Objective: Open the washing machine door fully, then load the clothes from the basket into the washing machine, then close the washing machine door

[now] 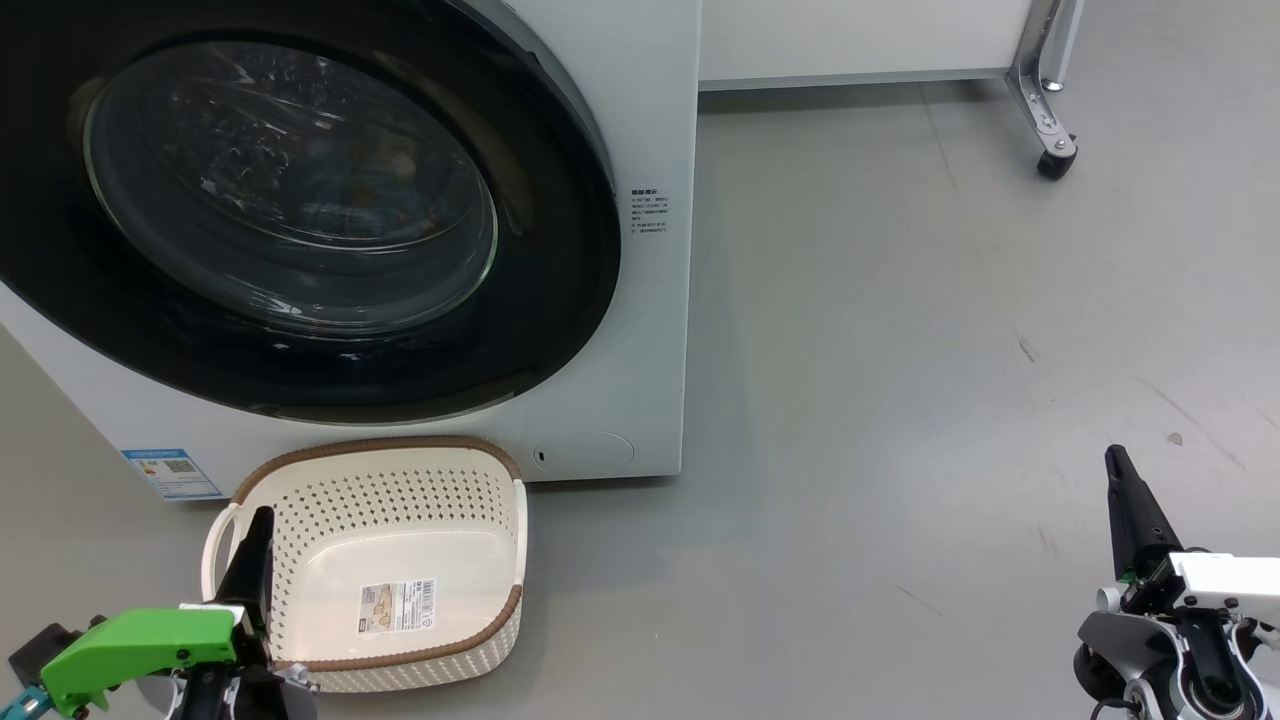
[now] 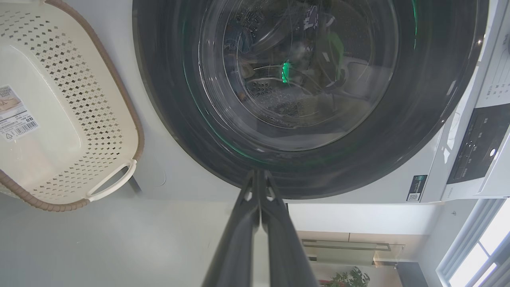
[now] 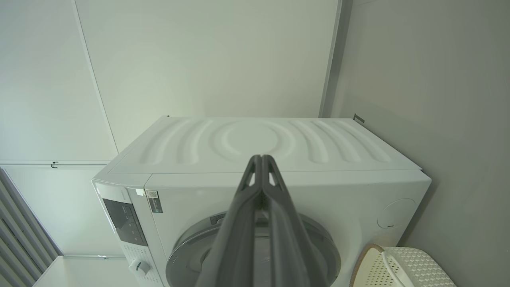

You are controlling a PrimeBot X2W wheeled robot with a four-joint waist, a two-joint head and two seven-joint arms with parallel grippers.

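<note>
The washing machine (image 1: 640, 330) stands at the upper left, and its door (image 1: 560, 250) sits flush against the front, black rim around clear glass. Dim bluish and brownish shapes lie behind the glass (image 2: 275, 67); I cannot tell whether they are the clothes. The basket (image 1: 380, 445) rests on the floor under the door with only a label sticker inside. My left gripper (image 1: 262, 515) is shut and holds nothing, its tip over the basket's left side. My right gripper (image 1: 1115, 460) is shut on nothing, far to the right over bare floor. The right wrist view looks across the machine's top (image 3: 259, 143).
A metal leg on a caster (image 1: 1055, 160) stands at the upper right beneath a white panel (image 1: 850, 40). Grey floor (image 1: 900, 400) stretches to the right of the machine. The control panel (image 2: 478, 147) lies beside the door.
</note>
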